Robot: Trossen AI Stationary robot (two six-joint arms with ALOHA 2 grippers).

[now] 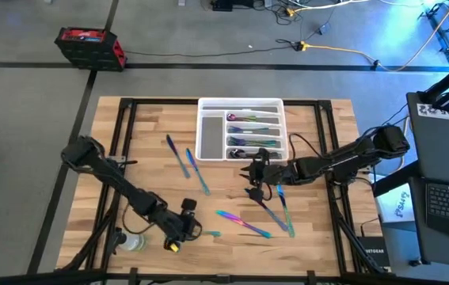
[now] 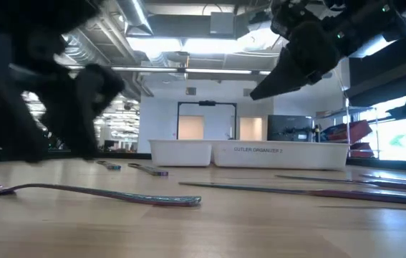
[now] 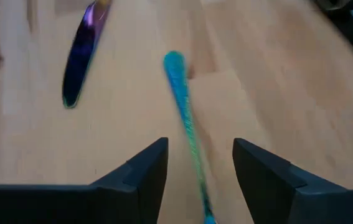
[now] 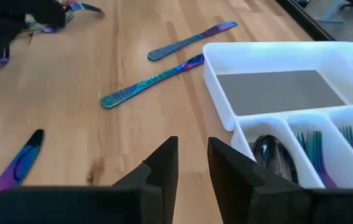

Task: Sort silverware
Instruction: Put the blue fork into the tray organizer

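Spread fingers [image 3: 145, 180] of the left gripper [image 1: 186, 229] straddle a teal utensil [image 3: 185, 121] at table's seven o'clock. Right gripper [image 1: 254, 170], narrowly parted, hovers at five o'clock of the white tray [image 1: 208, 138].

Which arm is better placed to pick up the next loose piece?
Left, probably. The left claw is open and straddles a slim teal utensil handle on the wooden table. The right claw hangs empty beside the white compartmented tray.

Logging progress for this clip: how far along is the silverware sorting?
Partly done. Several pieces lie in the white tray. The left gripper, jaws open, straddles a teal utensil; the right gripper hovers empty by the tray. Knives remain loose on the table.
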